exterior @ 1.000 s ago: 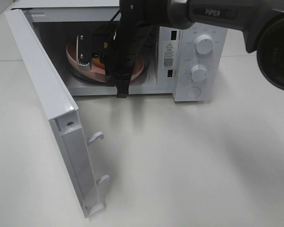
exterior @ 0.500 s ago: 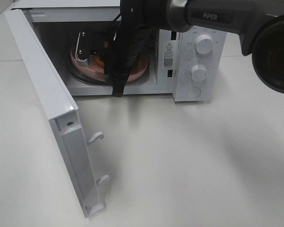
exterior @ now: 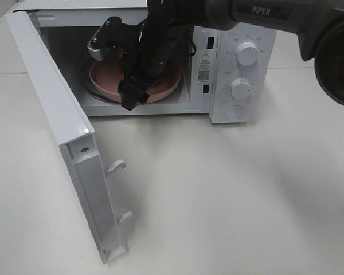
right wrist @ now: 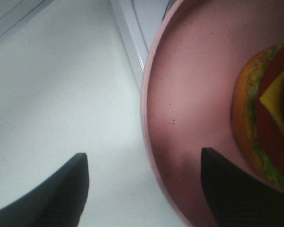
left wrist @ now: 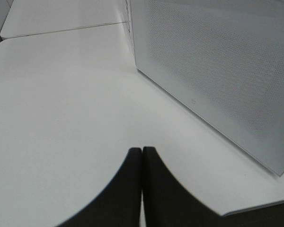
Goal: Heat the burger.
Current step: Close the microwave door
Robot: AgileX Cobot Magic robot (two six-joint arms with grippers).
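While inside microwave (exterior: 241,63), burger (right wrist: 270,123) on pink plate (right wrist: 189,71).

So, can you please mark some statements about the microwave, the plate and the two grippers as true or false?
1. The door of the microwave stands open. True.
2. The burger lies on the pink plate. True.
3. The right gripper is shut on the plate's rim. False: its jaws stand wide apart and grip nothing.
4. The plate sits outside, in front of the microwave. False: it sits inside the microwave.
5. The left gripper is shut. True.
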